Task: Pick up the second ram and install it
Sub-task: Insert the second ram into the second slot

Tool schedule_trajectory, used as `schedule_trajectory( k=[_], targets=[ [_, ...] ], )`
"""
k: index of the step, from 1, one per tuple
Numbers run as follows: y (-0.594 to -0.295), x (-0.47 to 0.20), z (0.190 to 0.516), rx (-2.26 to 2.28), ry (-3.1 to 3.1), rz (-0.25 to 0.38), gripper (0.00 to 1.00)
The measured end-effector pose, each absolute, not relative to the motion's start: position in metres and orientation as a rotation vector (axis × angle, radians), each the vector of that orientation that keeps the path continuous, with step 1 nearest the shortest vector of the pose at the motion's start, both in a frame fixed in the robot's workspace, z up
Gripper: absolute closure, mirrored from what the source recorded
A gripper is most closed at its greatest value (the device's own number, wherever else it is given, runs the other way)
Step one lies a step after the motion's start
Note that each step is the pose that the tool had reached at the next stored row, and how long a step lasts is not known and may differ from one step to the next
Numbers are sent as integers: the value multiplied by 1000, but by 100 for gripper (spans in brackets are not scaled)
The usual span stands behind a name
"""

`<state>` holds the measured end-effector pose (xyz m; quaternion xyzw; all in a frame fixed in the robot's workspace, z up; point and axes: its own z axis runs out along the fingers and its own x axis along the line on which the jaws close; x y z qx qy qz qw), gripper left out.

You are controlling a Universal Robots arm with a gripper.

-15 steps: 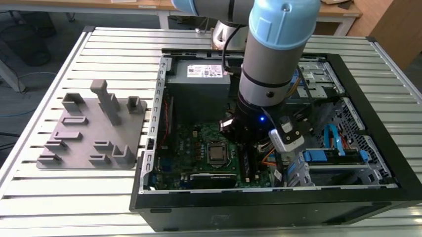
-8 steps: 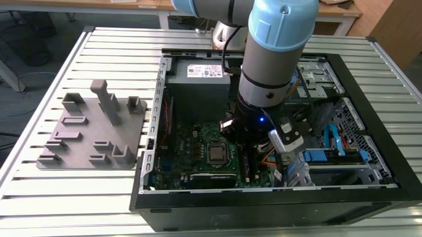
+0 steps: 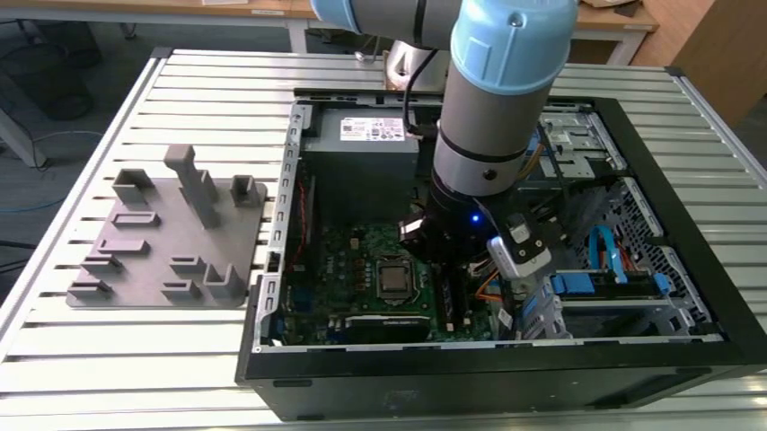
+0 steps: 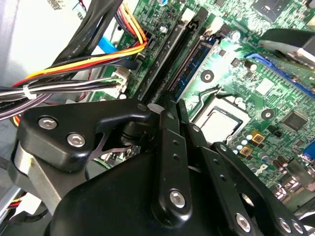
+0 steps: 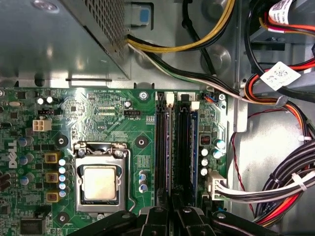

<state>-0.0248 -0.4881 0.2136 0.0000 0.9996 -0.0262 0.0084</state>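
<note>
Second ram first: two slim blue circuit-board sticks show in the first wrist view. They stand on edge among the long black slots of the green motherboard (image 3: 348, 260), between the square metal processor socket (image 5: 101, 183) and the bundle of black, red and yellow cables (image 5: 290, 187). Which of these sticks is the second ram, I cannot tell.

The black claw (image 4: 165, 105) (image 5: 170, 209) hangs right over those slots, its fingers drawn together, clenched. Whether anything is pinched between them I cannot tell. In the exterior view the light-blue and grey arm (image 3: 498, 90) reaches straight down into the open black computer case (image 3: 480, 377).

Now the setting. That case lies on its side on a counter of ribbed silver metal slats (image 3: 120, 359). Beyond the case, light wooden desks (image 3: 180, 9) stand on a grey floor.

Now the count:
- One case.
- One arm.
- One motherboard.
- One processor socket.
- One silver box-shaped power supply (image 3: 365, 135), inside the case at its far end.
- One flat grey fixture plate with several upright posts (image 3: 150, 247), on the counter beside the case toward the exterior view's left and apart from the case wall.
</note>
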Motion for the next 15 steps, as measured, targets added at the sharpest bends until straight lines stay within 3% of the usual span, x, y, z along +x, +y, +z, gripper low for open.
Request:
schedule_trajectory(
  k=[15],
  targets=[
    [-488,-25,214,0,3123,-102,86]
  ],
)
